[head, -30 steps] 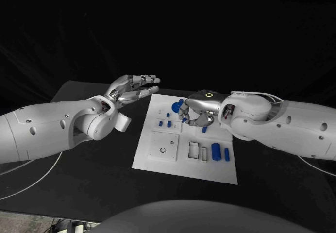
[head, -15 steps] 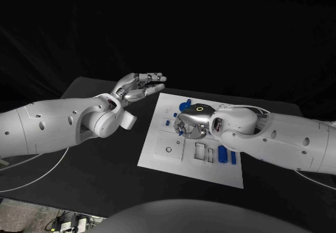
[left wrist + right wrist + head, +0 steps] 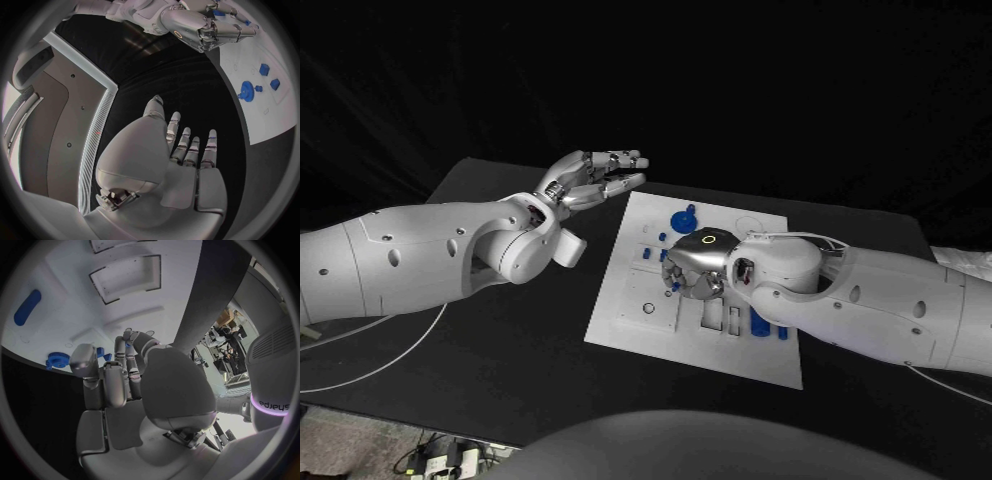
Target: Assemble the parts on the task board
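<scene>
Task board (image 3: 629, 318): two hands, right hand (image 3: 695, 265) over it.

task board (image 3: 625, 315): white
parts (image 3: 684, 220): blue
table (image 3: 502, 340): black
arms (image 3: 401, 260): white
left hand (image 3: 593, 177): silver
right hand (image 3: 692, 264): silver, one lit ring mark

Pretty dim all round, black backdrop swallows the edges. The flat white rectangular task board (image 3: 629, 318) and glossy white arms catch the light. Wrist views bend hard at the rim.
</scene>
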Available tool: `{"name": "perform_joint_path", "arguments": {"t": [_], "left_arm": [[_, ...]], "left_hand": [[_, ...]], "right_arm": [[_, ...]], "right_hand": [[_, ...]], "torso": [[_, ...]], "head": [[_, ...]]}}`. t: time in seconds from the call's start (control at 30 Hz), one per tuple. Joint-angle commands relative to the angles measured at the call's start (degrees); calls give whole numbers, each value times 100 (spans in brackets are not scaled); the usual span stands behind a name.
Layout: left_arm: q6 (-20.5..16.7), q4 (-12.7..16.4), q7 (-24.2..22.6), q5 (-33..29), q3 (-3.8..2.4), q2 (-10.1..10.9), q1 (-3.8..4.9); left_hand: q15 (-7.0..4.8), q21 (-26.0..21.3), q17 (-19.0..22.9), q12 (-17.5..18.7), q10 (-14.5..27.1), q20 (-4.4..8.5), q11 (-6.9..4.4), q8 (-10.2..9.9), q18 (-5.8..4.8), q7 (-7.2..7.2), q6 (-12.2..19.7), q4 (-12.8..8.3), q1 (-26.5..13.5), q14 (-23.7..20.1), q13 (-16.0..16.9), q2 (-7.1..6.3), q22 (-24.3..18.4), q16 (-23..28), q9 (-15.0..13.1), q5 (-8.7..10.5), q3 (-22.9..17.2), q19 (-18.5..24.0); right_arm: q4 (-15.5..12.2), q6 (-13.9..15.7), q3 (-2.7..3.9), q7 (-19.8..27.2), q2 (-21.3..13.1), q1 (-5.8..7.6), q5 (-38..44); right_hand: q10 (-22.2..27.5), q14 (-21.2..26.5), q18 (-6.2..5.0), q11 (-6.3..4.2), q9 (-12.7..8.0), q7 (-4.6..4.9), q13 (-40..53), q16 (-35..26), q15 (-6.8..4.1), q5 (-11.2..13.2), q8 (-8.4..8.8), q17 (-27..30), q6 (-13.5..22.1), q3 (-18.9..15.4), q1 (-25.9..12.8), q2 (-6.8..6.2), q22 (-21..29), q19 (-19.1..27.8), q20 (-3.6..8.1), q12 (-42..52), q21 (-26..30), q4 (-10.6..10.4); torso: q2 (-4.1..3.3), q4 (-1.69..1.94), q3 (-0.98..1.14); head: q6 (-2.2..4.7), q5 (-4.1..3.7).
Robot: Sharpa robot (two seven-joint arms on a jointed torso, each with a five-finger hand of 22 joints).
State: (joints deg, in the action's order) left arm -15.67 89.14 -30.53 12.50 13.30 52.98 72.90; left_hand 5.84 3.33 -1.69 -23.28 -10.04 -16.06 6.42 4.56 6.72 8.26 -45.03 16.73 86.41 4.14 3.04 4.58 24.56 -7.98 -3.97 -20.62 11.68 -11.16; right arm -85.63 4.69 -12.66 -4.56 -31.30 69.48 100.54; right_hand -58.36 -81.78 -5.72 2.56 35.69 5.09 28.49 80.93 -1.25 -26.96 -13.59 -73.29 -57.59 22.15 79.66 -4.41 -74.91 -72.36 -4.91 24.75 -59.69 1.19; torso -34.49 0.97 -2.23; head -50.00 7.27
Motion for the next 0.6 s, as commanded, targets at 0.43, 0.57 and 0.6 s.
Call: {"name": "perform_joint_path", "arguments": {"t": [0.43, 0.57, 0.6], "left_arm": [[94, -14, -29, -28, -5, -55, -10], [111, -27, -15, -14, -5, -66, -10], [114, -32, -11, -11, -5, -70, -10]], "left_hand": [[88, 47, -19, -37, -13, -41, 65, 38, 37, 16, 10, -12, 67, 43, -2, 19, 60, -112, 0, -27, 33, -65], [100, 56, -22, -43, -14, -46, 72, 41, 42, 21, 8, -13, 81, 55, -2, 19, 80, -133, -1, -31, 34, -84], [105, 62, -23, -49, -17, -48, 76, 43, 45, 25, 6, -13, 88, 62, -1, 20, 90, -144, -1, -34, 34, -94]], "right_arm": [[21, 129, 2, -96, 17, -60, 159], [27, 154, 2, -81, 38, -68, 143], [28, 162, 2, -77, 45, -71, 139]], "right_hand": [[-65, -17, -66, 3, 0, 124, -2, -38, 13, -23, 27, 13, -159, -2, 36, -18, -669, 14, -14, -26, 39, 24], [-70, -20, -65, 3, -1, 125, -1, -36, 13, -24, 28, 8, -160, -3, 34, -19, -670, 11, -14, -24, 34, 24], [-70, -20, -65, 3, -1, 125, -1, -36, 13, -24, 28, 8, -160, -3, 34, -19, -670, 11, -14, -24, 34, 24]], "torso": [[-3, 5, 1], [1, 3, 2], [1, 3, 1]], "head": [[0, 36], [0, 68], [0, 66]]}}
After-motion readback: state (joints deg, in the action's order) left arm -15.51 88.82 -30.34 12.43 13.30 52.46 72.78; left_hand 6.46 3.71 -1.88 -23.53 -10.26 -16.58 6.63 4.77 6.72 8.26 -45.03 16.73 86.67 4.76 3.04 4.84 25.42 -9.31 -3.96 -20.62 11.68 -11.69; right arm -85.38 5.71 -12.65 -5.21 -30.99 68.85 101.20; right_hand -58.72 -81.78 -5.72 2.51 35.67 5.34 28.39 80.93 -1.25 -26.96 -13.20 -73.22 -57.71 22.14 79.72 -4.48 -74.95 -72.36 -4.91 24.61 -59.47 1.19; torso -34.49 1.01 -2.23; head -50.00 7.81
